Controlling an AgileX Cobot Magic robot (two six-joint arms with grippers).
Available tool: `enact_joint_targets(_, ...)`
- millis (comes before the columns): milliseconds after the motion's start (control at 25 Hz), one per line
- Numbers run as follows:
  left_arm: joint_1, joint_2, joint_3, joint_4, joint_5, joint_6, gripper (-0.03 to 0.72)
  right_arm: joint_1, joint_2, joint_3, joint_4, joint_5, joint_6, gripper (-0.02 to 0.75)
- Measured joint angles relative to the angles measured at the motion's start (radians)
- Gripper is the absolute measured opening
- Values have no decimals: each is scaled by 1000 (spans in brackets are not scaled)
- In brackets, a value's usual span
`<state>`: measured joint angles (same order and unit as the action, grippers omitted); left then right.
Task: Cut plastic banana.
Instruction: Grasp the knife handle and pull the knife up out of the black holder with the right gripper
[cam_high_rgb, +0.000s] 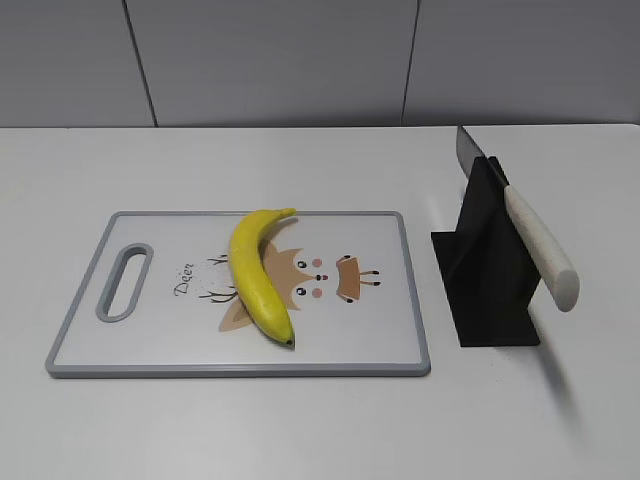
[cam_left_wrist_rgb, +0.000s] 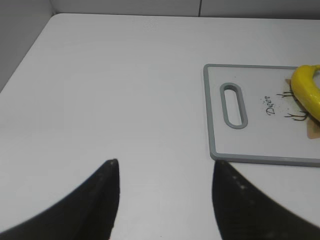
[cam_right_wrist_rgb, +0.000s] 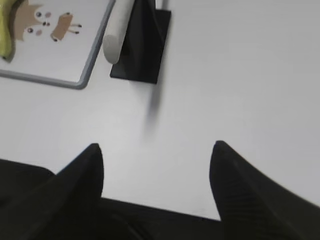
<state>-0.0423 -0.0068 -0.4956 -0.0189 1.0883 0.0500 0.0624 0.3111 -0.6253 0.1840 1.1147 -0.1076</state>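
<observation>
The yellow plastic banana (cam_high_rgb: 256, 277) lies on a white cutting board (cam_high_rgb: 130, 350) with a grey rim and a deer drawing, stem toward the back, dark tip toward the front. Part of it shows in the left wrist view (cam_left_wrist_rgb: 307, 91) and a sliver in the right wrist view (cam_right_wrist_rgb: 5, 35). A knife with a white handle (cam_high_rgb: 540, 247) rests tilted in a black stand (cam_high_rgb: 490, 280) right of the board; its handle shows in the right wrist view (cam_right_wrist_rgb: 114, 34). My left gripper (cam_left_wrist_rgb: 165, 162) is open over bare table left of the board. My right gripper (cam_right_wrist_rgb: 156, 145) is open, in front of the stand. Neither gripper shows in the exterior view.
The white table (cam_high_rgb: 320, 430) runs back to a grey panelled wall (cam_high_rgb: 300, 60). The board has a handle slot (cam_high_rgb: 124, 283) at its left end. The table's left edge shows in the left wrist view (cam_left_wrist_rgb: 25, 60).
</observation>
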Motion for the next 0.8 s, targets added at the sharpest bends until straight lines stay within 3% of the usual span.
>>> enact_joint_targets(440, 0, 0, 0, 0, 0, 0, 573, 0, 611, -257, 15, 97, -5, 518)
enact_joint_targets(800, 0, 0, 0, 0, 0, 0, 573, 11, 956, -483, 89, 96, -26, 518)
